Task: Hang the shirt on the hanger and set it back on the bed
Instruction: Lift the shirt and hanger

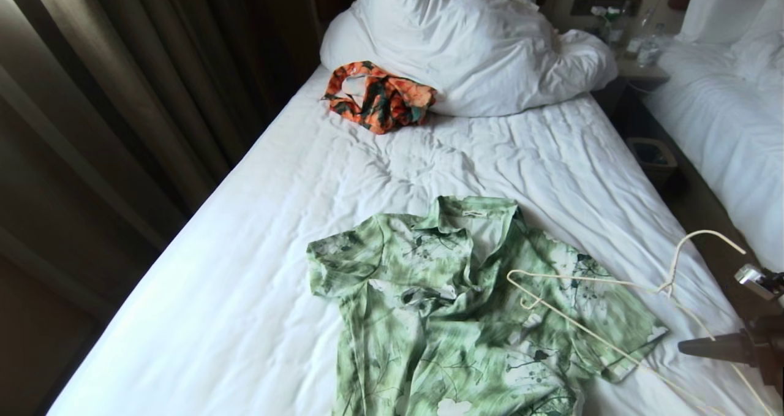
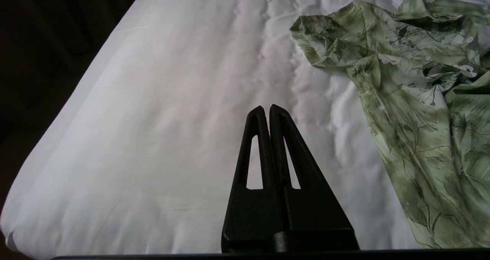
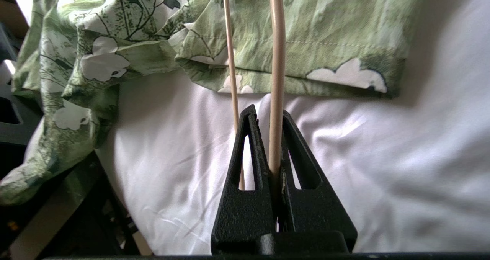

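Clamped on one rod of the hanger (image 3: pixel 276 61), the right gripper (image 3: pixel 268 112) sits at the bed's right-hand edge, low beside the shirt's sleeve hem. Its jaws are nearly together, with only the cream wire between them, and a second, thinner-looking rod of the frame runs just beside the fingers without being pinched. In the head view the right gripper (image 1: pixel 686 346) pokes in from the lower right, and the hanger (image 1: pixel 588 318) lies tilted across the shirt (image 1: pixel 465 318), one notched end over the chest area and the hook curving up past the right sleeve. Holding the frame by one end probably leaves the far tip free to be steered toward the open collar, which faces the pillow (image 1: pixel 465 42).

Spread mostly flat on the bed (image 1: pixel 245 293), the shirt has its front open and its sleeves out, a layout that suits threading a shoulder. It is not yet on the hanger.

Over bare sheet to the shirt's left, the left gripper (image 2: pixel 267 108) hangs idle, fingers pressed together and empty.

A small white label sits inside the collar, but its lettering is too small to read. Near the pillow lies an orange floral garment (image 1: pixel 380 97), well apart from the work.
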